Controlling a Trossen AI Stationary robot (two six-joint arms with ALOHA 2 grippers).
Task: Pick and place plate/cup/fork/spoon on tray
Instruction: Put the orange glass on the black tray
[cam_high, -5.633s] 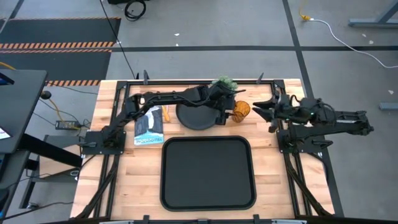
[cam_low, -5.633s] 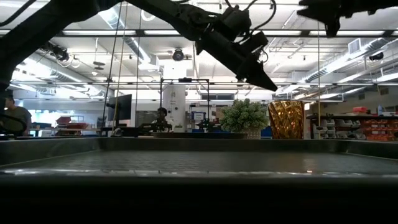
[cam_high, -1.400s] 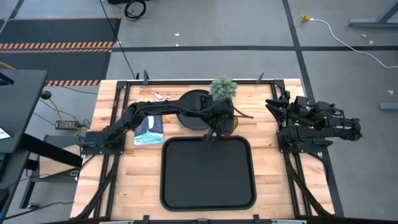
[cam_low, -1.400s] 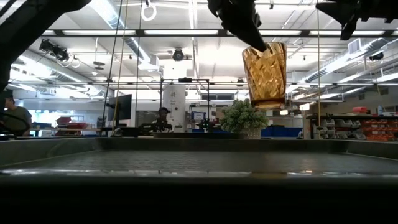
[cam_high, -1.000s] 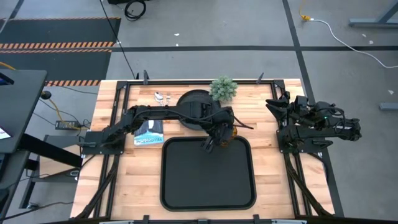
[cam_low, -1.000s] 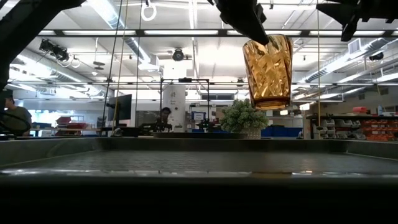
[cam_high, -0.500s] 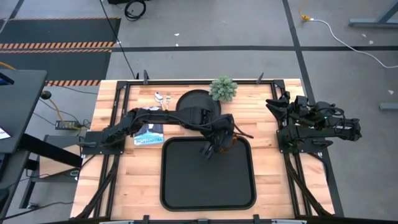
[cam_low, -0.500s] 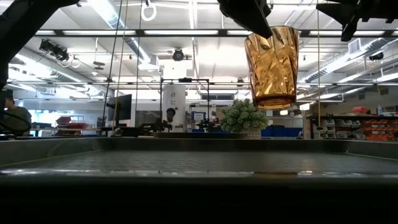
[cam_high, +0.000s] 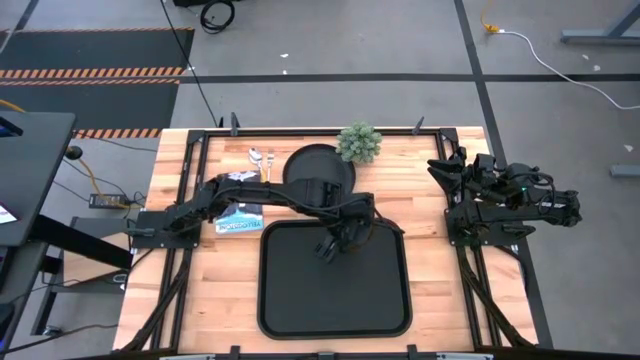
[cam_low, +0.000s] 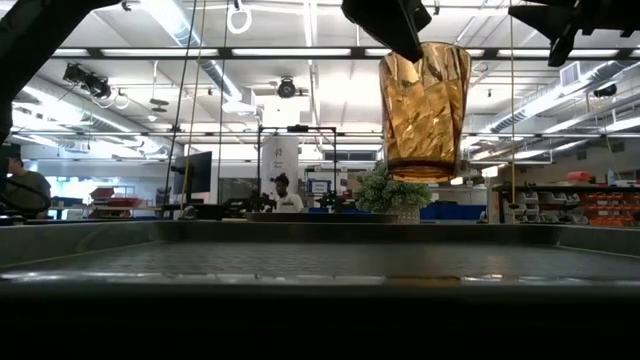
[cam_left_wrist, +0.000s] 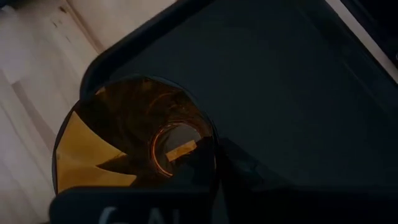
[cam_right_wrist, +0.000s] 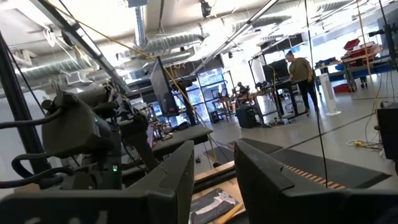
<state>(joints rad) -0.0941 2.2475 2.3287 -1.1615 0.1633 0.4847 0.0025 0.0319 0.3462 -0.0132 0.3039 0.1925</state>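
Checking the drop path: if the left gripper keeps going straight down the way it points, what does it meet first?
Most likely the tray. The left gripper, shut on the cup, hangs above the tray's far right part with nothing between; the cup's base would probably touch first.

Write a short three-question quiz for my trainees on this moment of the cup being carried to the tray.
1. True or false: the cup rests on the tray.
2. Which gripper holds the cup?
A. left gripper
B. right gripper
3. Fill in: the plate lies on the wooden table beside the potted ____.

Key
1. False: in the low view it hangs above the tray floor.
2. A; the right arm waits at the table's right edge, fingers apart.
3. plant
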